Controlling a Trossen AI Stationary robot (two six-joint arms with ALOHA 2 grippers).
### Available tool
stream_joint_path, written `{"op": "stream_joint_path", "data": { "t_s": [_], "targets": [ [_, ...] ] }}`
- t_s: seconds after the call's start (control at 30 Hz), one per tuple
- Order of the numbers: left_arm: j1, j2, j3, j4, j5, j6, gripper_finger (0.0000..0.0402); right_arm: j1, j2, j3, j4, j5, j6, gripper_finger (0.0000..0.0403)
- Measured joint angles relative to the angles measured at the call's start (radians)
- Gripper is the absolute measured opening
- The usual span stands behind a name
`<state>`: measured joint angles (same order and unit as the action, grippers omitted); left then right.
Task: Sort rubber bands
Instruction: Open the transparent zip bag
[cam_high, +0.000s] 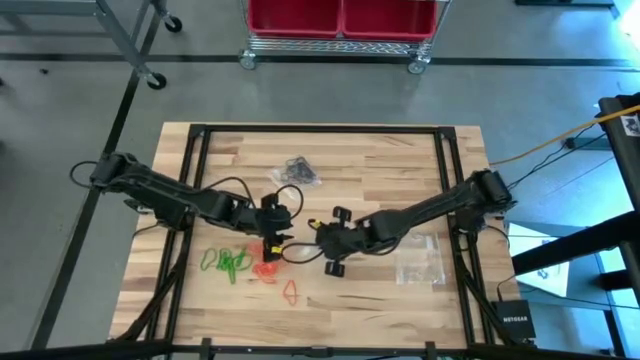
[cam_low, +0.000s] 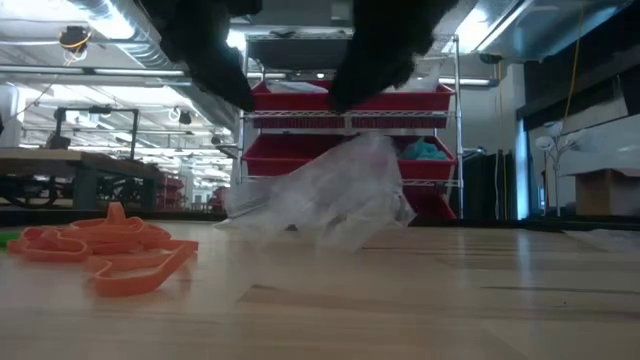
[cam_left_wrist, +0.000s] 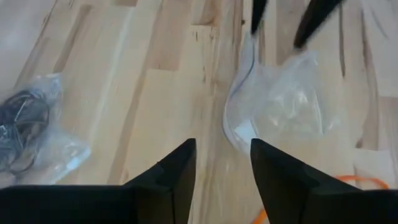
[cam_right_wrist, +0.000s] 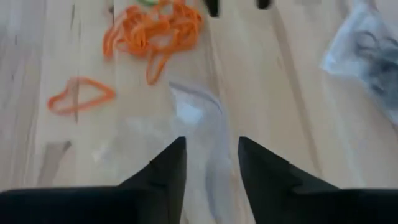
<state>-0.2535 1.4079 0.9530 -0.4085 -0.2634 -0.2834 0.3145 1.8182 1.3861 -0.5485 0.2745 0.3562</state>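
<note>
A clear plastic bag (cam_low: 330, 200) stands crumpled with its lower edge on the wooden table, between my two grippers at mid-table. My left gripper (cam_left_wrist: 224, 146) is open and points slanting down at the bag (cam_left_wrist: 280, 106) from the left. My right gripper (cam_right_wrist: 211, 143) is open, its fingers above the bag (cam_right_wrist: 186, 124). Orange rubber bands (cam_right_wrist: 155, 31) lie piled just nearer, with one loose orange band (cam_right_wrist: 78, 96) beside them. Green bands (cam_high: 228, 262) lie left of the orange pile (cam_high: 266, 268). My right gripper hangs open over the clear bag's upper edge (cam_low: 370, 142), slanting down from the table's right. Whether its fingertips touch the bag I cannot tell. My left gripper touches nothing.
A clear bag holding black bands (cam_high: 297, 170) lies toward the far edge. More clear bags (cam_high: 420, 258) lie at the right. A black frame (cam_high: 195, 180) runs along the table's sides. Bare wood lies along the near edge.
</note>
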Motion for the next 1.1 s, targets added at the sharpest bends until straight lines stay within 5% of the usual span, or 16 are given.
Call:
{"op": "stream_joint_path", "data": {
  "t_s": [0.17,0.47,0.77,0.93,1.1],
  "targets": [
    [0.014,0.002,-0.107,0.166,-0.002,0.008,0.015,0.006,-0.067,-0.072,-0.081,0.051,0.0,0.0146],
    [0.073,0.045,-0.334,0.499,0.029,-0.093,0.015,0.02,-0.067,-0.211,0.064,0.017,0.151,0.0143],
    [0.04,0.206,-0.329,0.791,0.283,-0.182,0.015,-0.049,-0.067,-0.314,0.193,0.159,0.102,0.0143],
    [0.01,0.253,-0.284,0.803,0.301,-0.15,0.015,-0.127,-0.067,-0.325,0.251,0.232,-0.011,0.0143],
    [0.019,0.202,-0.25,0.657,0.312,-0.129,0.015,-0.143,-0.134,-0.272,0.131,0.16,-0.037,0.0143]
  ]
}}
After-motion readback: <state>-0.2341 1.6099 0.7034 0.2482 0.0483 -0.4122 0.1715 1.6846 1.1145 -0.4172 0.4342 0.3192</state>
